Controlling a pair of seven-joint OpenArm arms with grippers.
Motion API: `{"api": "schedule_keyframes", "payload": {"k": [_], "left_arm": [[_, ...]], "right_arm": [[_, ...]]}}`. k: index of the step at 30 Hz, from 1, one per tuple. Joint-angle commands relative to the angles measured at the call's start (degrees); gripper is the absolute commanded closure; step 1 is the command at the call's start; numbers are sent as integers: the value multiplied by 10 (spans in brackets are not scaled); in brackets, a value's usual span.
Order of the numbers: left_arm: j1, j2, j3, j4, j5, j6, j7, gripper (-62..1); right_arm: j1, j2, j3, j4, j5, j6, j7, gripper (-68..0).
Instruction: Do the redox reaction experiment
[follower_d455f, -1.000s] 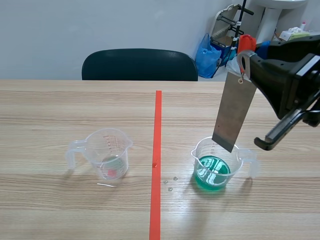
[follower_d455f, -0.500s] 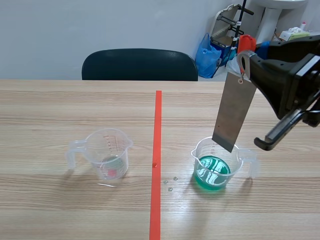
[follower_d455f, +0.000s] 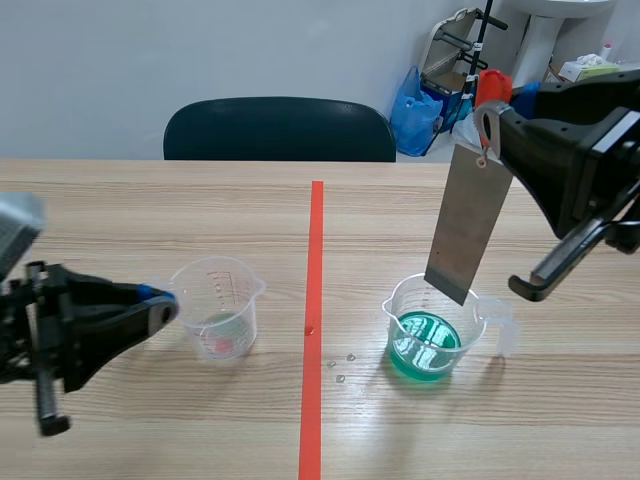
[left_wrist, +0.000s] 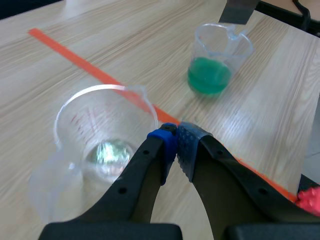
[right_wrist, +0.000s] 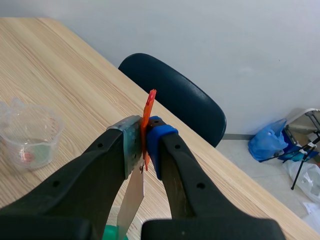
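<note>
Right gripper (right_wrist: 145, 137) clamps metal strip (follower_d455f: 467, 225) above green solution (follower_d455f: 425, 345), not yet dipped. Left gripper (left_wrist: 176, 142) closed, empty, beside measuring cup (left_wrist: 100, 135).

A grey metal strip (follower_d455f: 468, 225) hangs slightly tilted, its lower end at the mouth of a clear beaker of green liquid (follower_d455f: 432, 335). A nearly empty second beaker (follower_d455f: 220, 305) stands upright, well apart.

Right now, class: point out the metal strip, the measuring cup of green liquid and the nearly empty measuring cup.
metal strip (follower_d455f: 468, 225), scene view, middle of its flat face.
measuring cup of green liquid (follower_d455f: 425, 342), scene view, front wall.
nearly empty measuring cup (follower_d455f: 215, 305), scene view, front wall.
</note>
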Motion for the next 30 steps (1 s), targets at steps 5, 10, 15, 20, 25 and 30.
{"api": "schedule_keyframes", "payload": {"k": [5, 10, 15, 20, 25, 30], "left_arm": [[-116, 95, 91, -10, -25, 40, 75, -27], [-179, 175, 154, -36, -35, 46, 131, -27], [-211, 237, 181, -64, -44, 67, 156, -27], [-226, 279, 183, -83, -44, 87, 165, -27], [-232, 302, 183, -94, -44, 93, 172, -27], [-233, 312, 183, -96, -43, 93, 174, -27]], "right_arm": [[2, 8, 8, 12, 5, -4, 8, -20], [2, 8, 8, 12, 5, -4, 8, -20], [2, 8, 7, 12, 6, -4, 8, -20], [2, 8, 7, 12, 6, -4, 8, -20], [2, 8, 7, 12, 6, -4, 9, -20], [2, 8, 7, 12, 6, -4, 8, -20]]}}
